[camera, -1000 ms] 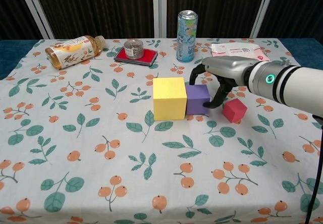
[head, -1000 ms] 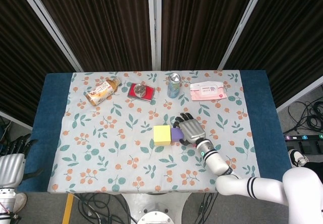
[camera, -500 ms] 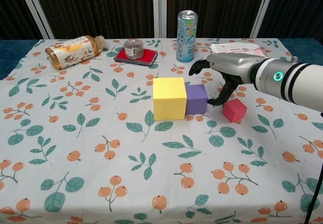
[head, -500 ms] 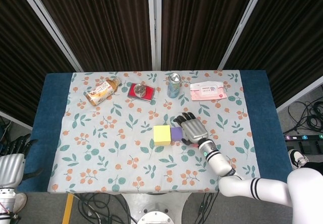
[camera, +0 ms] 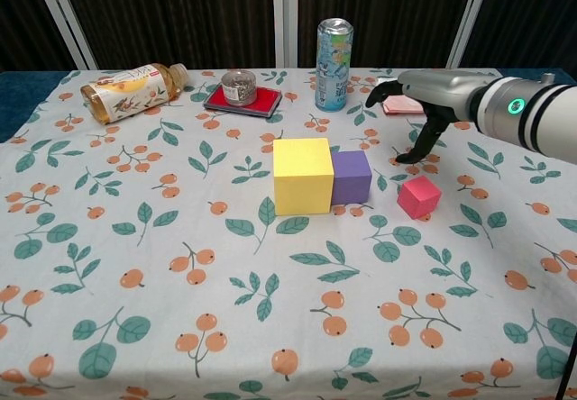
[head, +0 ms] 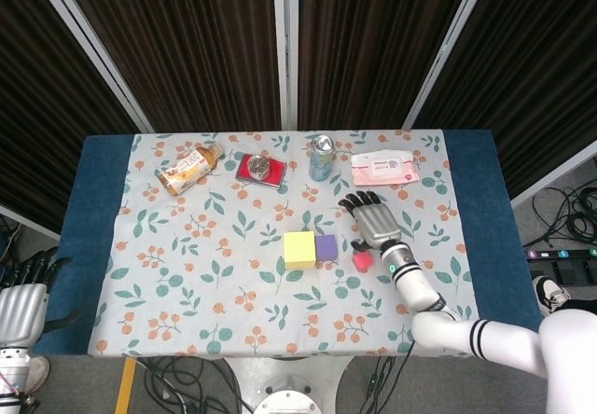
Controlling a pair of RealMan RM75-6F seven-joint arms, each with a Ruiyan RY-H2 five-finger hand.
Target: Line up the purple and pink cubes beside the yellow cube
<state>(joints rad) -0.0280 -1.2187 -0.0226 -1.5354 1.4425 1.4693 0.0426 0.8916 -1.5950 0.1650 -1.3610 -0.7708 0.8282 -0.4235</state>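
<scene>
Yellow cube (camera: 303, 176): sits near the middle of the counter (camera: 135, 328), on the leaf-print cloth
Purple cube (camera: 351, 177): touching the yellow cube's right face, in line with it; smaller than the yellow one
Pink cube (camera: 418, 196): lies apart from the purple cube, to its right and a little nearer the camera, turned at an angle to the row; nothing touches it
Right hand (camera: 420, 103): hovers above the counter behind and to the right of the pink cube, fingers apart and curved downward, holding nothing; in the head view (head: 377, 222) it sits just beyond the pink cube, clear of all three cubes
Left hand (head: 20, 302): low at the left edge of the head view, off the counter; fingers look apart with nothing in them
Back row: a bottle (camera: 133, 89) lying on its side at the left, a red tin (camera: 242, 99) with a small round jar on it, an upright can (camera: 334, 52), and a wipes pack (camera: 422, 89) partly behind the right hand
</scene>
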